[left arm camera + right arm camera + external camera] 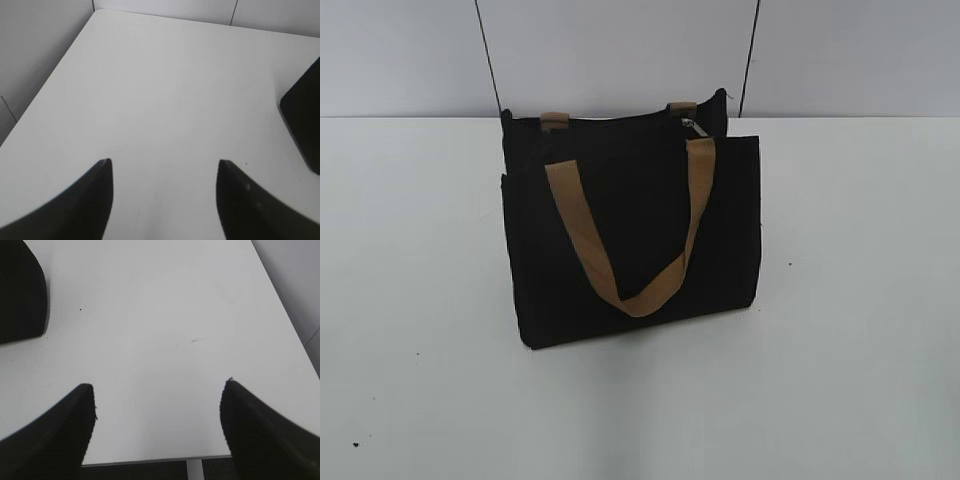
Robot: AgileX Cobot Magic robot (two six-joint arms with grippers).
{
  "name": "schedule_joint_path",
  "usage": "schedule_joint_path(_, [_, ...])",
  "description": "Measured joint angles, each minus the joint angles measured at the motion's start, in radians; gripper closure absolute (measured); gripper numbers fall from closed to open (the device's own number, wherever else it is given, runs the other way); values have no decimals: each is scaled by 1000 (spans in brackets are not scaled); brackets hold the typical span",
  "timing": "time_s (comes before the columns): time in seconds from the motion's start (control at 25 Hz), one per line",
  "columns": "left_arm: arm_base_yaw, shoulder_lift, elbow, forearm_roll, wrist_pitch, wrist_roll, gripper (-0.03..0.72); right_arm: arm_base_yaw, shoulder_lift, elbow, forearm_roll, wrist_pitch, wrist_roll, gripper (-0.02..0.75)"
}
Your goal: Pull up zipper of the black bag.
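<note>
The black bag (630, 230) stands upright in the middle of the white table, with a tan handle (620, 235) hanging down its front. The zipper runs along its top edge, with a small silver pull tab (693, 124) near the right end. No gripper shows in the exterior view. My left gripper (164, 162) is open and empty above bare table, with a corner of the bag (305, 125) at the right edge of its view. My right gripper (159, 385) is open and empty, with a corner of the bag (22, 295) at the upper left of its view.
The white table (840, 300) extends around the bag on all sides. A grey wall with two dark cables (488, 60) stands behind. In the right wrist view the table's near edge (150, 460) runs just below the fingers.
</note>
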Motion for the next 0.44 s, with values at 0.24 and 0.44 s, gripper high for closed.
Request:
schedule_joint_path(0.24, [13,0,0,0,0,0,190,-1,0,0,1,0,0,141])
schedule_joint_path(0.44, [16,0,0,0,0,0,190,-1,0,0,1,0,0,141])
